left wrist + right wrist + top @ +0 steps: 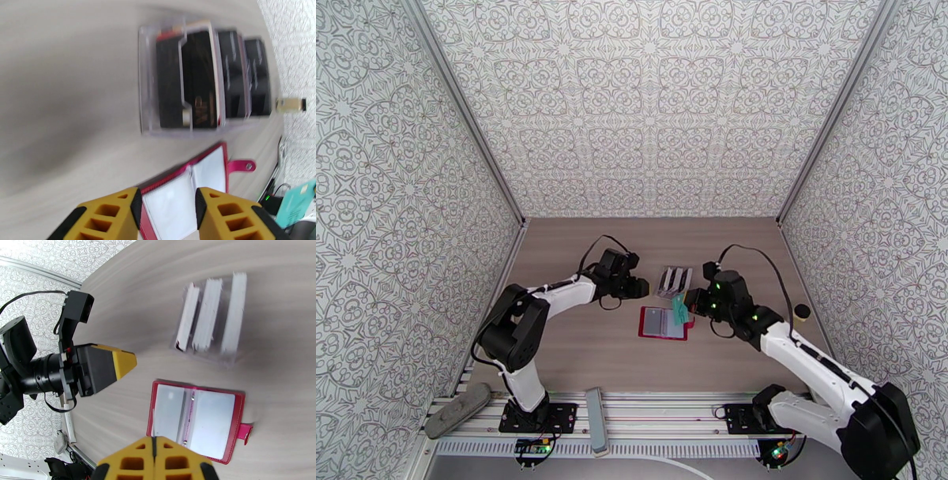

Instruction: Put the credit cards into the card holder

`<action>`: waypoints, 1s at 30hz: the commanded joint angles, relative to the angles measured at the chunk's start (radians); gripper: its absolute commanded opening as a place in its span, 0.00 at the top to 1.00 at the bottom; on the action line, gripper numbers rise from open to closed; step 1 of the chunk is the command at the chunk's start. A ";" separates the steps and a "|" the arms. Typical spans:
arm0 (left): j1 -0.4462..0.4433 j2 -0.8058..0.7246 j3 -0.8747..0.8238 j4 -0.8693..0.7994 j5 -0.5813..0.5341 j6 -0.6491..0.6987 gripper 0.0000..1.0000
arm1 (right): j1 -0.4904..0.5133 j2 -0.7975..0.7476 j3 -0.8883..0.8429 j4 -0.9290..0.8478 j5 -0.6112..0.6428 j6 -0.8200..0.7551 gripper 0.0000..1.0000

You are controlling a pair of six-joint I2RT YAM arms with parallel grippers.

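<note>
Left gripper (168, 197): stands partly open, with a plain gap between the yellow fingers (112, 215). Holds nothing and touches nothing. Hangs just left of the task's things and points across at them.

Right gripper (154, 439): sits closed tight, with the yellow fingers pressed together. Pinches a thin teal plastic card (679, 308), seen in the overhead and left wrist views. Holds it tilted over the right part of the wallet. Cannot tell whether card and wallet touch.

Card holder, a small red leather-like folding wallet (197, 417): lies flat and open on the table between the two grippers. Shows pale clear pockets facing up and a pink snap tab (245, 431) sticking out on the side nearest the right gripper. Cannot tell whether any pocket has a card in it.

Other credit cards (199, 79): stand upright in three rows inside a clear plastic rack (674, 282), just beyond the wallet. Turn black faces with gold print toward the left gripper and whitish sides toward the right one.

Surface, a pale grey-brown wood-grain tabletop (577, 347): bears the wallet and the rack near its middle.

Room: closes in on three sides with white walls (648, 103) covered in a grey ornamental pattern, with metal posts at the back corners. Ends at the near edge in an aluminium rail (656, 410) carrying both arm bases, with a grey bar (595, 420) lying across it and a grey oblong pad (457, 410) at its left end.
</note>
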 commanded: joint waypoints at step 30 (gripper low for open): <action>-0.137 -0.085 -0.163 -0.079 -0.157 0.014 0.58 | -0.012 0.249 -0.335 0.746 -0.115 0.164 1.00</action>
